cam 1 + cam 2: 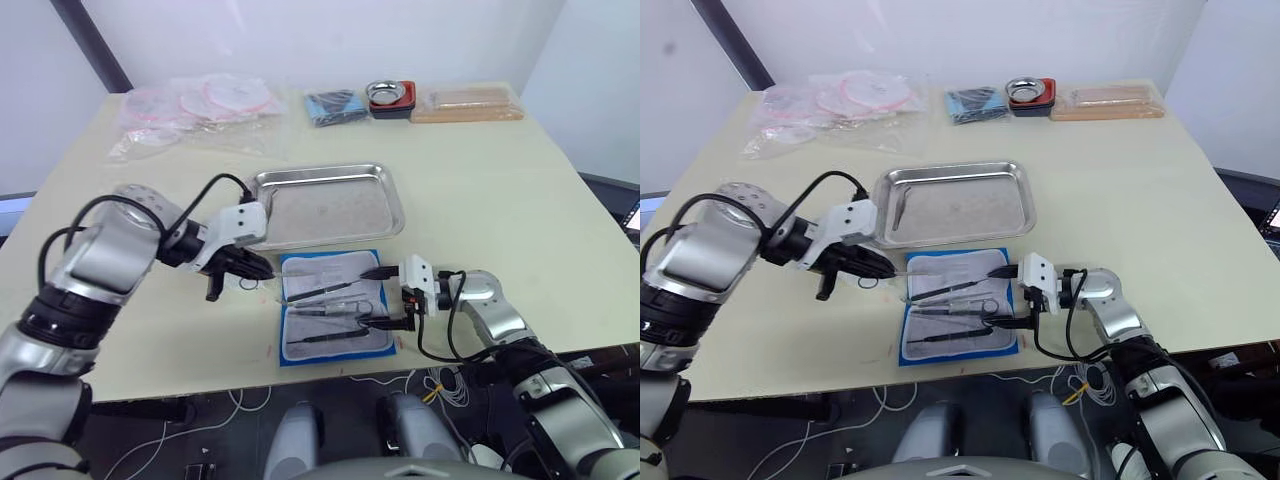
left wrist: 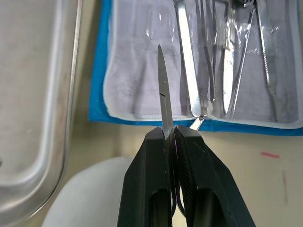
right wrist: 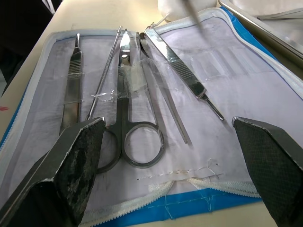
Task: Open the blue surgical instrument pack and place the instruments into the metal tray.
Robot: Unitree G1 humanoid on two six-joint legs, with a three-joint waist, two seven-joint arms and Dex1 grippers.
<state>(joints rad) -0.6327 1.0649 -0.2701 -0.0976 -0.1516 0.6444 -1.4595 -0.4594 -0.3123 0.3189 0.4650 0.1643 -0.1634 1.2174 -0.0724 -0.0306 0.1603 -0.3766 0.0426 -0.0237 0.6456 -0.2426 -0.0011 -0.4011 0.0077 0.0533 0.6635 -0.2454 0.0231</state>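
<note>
The blue surgical instrument pack (image 1: 322,274) lies open flat near the table's front edge, its white-grey lining up. Several silver instruments rest in its clear sleeves: ring-handled scissors (image 3: 126,90), tweezers (image 3: 182,78) and thin probes. My left gripper (image 1: 262,268), at the pack's left edge, is shut on a pair of scissors (image 2: 164,97) whose blade points toward the pack. At the pack's right edge my right gripper (image 3: 168,124) stands open, its fingers spread over the lining with nothing between them. Just behind the pack is the metal tray (image 1: 325,172), with one thin tool (image 1: 897,208) at its left side.
Along the table's far edge are clear plastic bags (image 1: 200,105), a dark blue folded cloth (image 1: 335,105), a small metal bowl in a red-black dish (image 1: 390,97) and a flat tan package (image 1: 467,103). The table's front edge runs close below the pack.
</note>
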